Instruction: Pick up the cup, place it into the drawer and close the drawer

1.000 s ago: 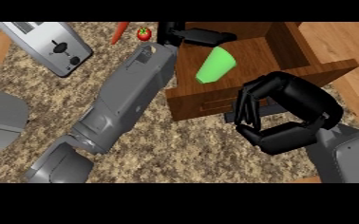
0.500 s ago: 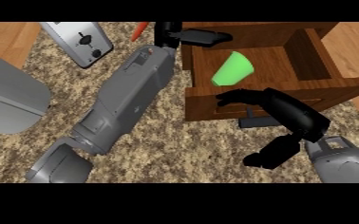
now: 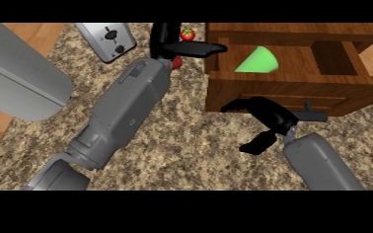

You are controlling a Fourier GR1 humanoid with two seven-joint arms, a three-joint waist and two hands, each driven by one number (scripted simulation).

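While the cup (image 3: 258, 61) lies in the open drawer (image 3: 284, 81), both the left hand (image 3: 182, 47) and the right hand (image 3: 266, 118) are released; closing remains.

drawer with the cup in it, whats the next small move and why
Probably push the drawer shut with the right hand: the green cup already lies inside, held by neither hand, and that hand sits at the drawer's front, which is still pulled out.
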